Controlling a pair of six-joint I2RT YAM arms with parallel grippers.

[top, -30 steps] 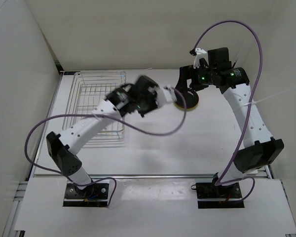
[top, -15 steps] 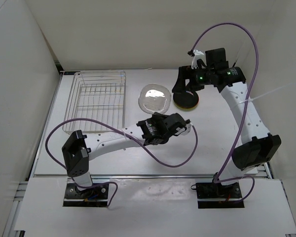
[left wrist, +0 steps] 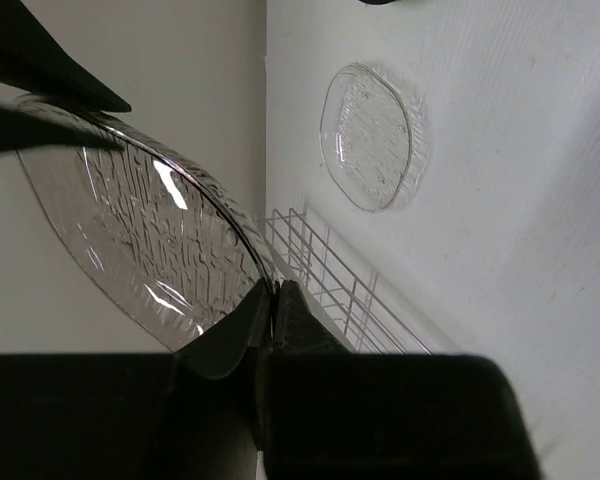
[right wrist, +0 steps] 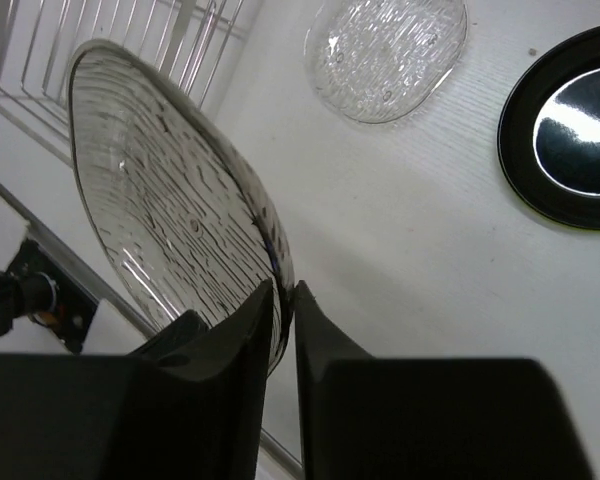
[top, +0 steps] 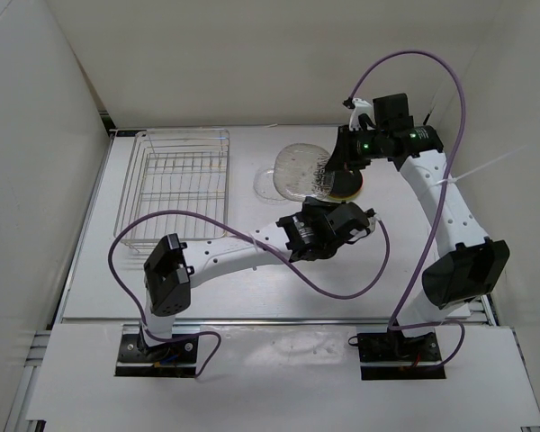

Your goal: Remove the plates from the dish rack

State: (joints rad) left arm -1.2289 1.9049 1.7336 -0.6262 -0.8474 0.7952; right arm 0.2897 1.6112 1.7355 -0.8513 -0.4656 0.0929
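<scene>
The right claw pinches a clear plate on edge; the left claw pinches it too.

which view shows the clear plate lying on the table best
Left wrist: the flat clear plate shows whole. Right wrist crops its top edge; in the top view the held plate partly covers it.

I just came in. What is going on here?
The right gripper pinches the rim of a clear, textured round plate and holds it tilted above the white table. A second clear plate lies flat on the table, near a glossy black plate. The silver wire dish rack looks empty. The left gripper is shut on the held plate's rim too.
</scene>
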